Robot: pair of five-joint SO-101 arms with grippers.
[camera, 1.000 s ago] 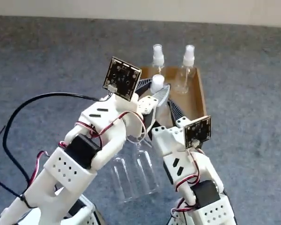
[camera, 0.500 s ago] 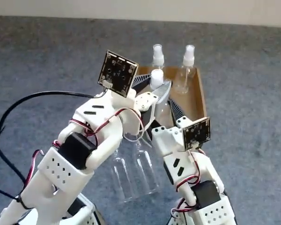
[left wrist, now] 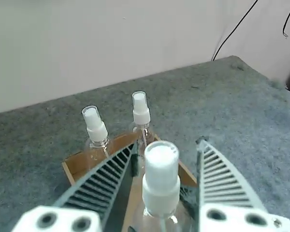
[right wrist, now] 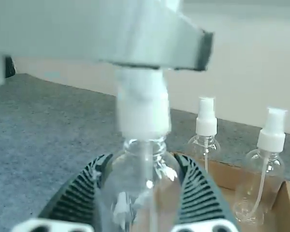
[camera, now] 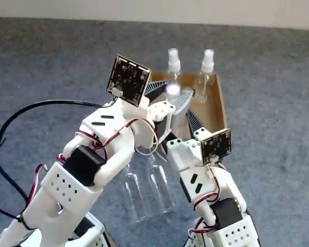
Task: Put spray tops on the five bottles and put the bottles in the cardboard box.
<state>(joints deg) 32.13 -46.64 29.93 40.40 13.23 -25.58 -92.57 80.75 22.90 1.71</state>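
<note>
Nearest, by the bench's [camera: 268,77] near edge betw. the two arm bases, two bare bottles [camera: 162,189] sit side by side w/ no tops on, untouched and well short of the box. No spare spray tops to be seen for them. Next out, the right gripper [right wrist: 142,164] is closed on a third bottle [right wrist: 140,181]. Its fingers are clamped on the clear body either side, holding it upright at the near end of the cardboard box [camera: 220,103]. Can't tell if the base is inside the box or just short of the near wall. Its spray top [left wrist: 160,176] sits on the neck w/ the dip tube running down inside. It looks seated, but whether it's screwed fully home can't be judged. The left gripper [left wrist: 165,145] is spread wide round that top, one finger each side w/ a gap to the cap on both, so gripping nothing. Farthest, by the box's far wall, a topped bottle [camera: 173,64] stands upright toward the wall's left end. A second topped bottle [camera: 206,72] stands toward its right end, the two just apart. So approx.: 2 of 5 done (topped + boxed). No. 3 is topped or v. nearly and needs setting down in the box, prob. in the free near part. Nos. 4 & 5 need tops and boxing. Under halfway, I'd say.
</note>
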